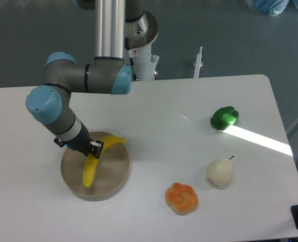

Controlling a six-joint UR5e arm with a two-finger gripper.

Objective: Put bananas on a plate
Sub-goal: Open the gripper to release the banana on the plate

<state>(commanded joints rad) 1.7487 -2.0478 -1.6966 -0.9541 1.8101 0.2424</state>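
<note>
Beside plate (pixel 114 176): orange fruit (pixel 181 197); pear (pixel 220 172); pepper (pixel 224 117).

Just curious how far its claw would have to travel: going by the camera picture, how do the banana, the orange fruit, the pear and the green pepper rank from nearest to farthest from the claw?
1. Banana, right at the gripper, on the plate.
2. Orange fruit, front middle.
3. Pear, front right.
4. Green pepper, far right.
</note>
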